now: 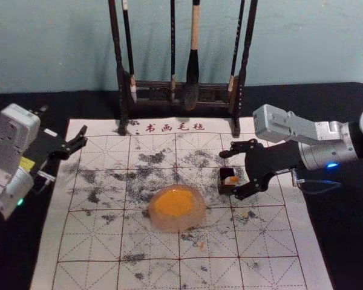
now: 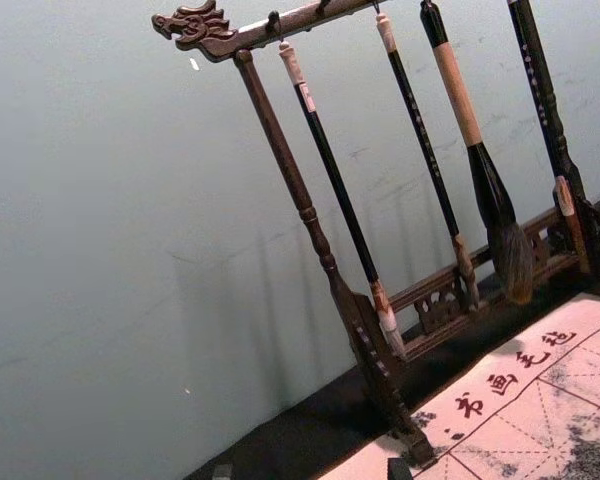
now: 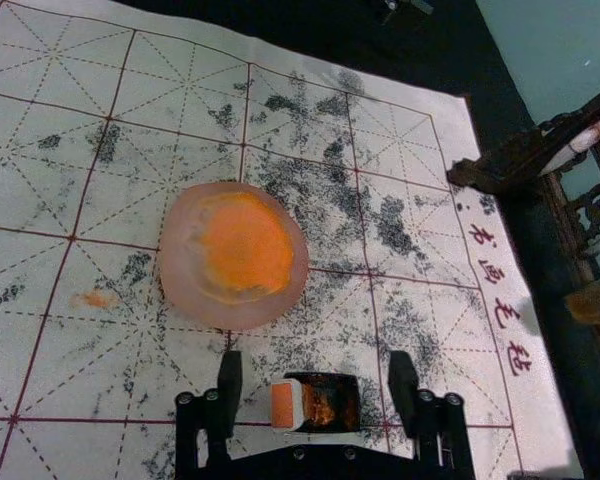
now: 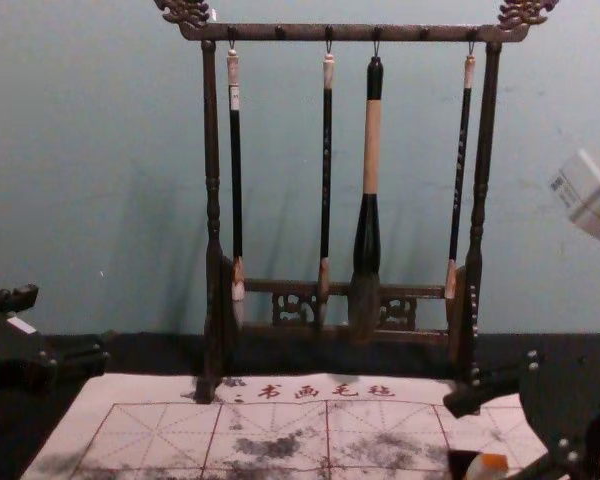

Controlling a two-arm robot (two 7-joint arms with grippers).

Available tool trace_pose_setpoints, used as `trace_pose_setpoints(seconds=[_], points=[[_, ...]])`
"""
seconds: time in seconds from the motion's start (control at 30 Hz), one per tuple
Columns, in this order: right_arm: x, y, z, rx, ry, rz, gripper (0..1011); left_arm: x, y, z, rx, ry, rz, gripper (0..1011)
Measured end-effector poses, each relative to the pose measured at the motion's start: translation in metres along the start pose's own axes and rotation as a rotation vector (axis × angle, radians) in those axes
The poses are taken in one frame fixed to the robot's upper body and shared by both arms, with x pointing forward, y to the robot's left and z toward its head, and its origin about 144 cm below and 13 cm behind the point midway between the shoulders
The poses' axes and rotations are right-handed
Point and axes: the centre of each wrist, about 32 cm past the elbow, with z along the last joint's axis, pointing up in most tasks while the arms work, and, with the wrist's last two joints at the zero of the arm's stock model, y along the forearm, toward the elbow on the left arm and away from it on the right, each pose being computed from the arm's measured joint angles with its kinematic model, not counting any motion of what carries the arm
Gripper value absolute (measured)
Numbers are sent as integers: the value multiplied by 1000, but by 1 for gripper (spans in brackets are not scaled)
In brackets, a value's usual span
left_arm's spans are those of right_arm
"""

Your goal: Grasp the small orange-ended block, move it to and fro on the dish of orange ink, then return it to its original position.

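My right gripper is over the mat's right part, open, its fingers on either side of a small dark holder. In it lies the orange-ended block with a white band. The right wrist view shows my right gripper spread wide, the block and dark holder between and slightly beyond its fingers; contact cannot be told. The round pinkish dish of orange ink stands left of the holder. My left gripper idles open at the left; in its wrist view, the gripper shows its tips.
A dark wooden rack with several hanging brushes stands at the mat's far edge, before the wall. The gridded mat has black smudges and a few orange marks. Black cloth lies around it.
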Motion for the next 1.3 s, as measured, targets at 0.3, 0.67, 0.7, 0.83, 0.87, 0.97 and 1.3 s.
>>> trace_pose_setpoints(seconds=[0.3,0.67,0.7,0.83,0.87,0.97,1.3], points=[[-2,-3,2,57,27,-31,1000,0,0,0,0,0,0,1001],[-31,-15,-4,204,91,-373,1000,0,0,0,0,0,0,1001],[-42,-13,-8,207,101,-441,1000,0,0,0,0,0,0,1001],[-63,-4,-14,209,121,-576,1000,0,0,0,0,0,0,1001],[-74,1,-17,214,144,-640,1000,0,0,0,0,0,0,1001],[-94,15,-23,246,203,-771,1000,0,0,0,0,0,0,1001],[-136,65,-39,283,391,-1064,1000,0,0,0,0,0,0,1002]])
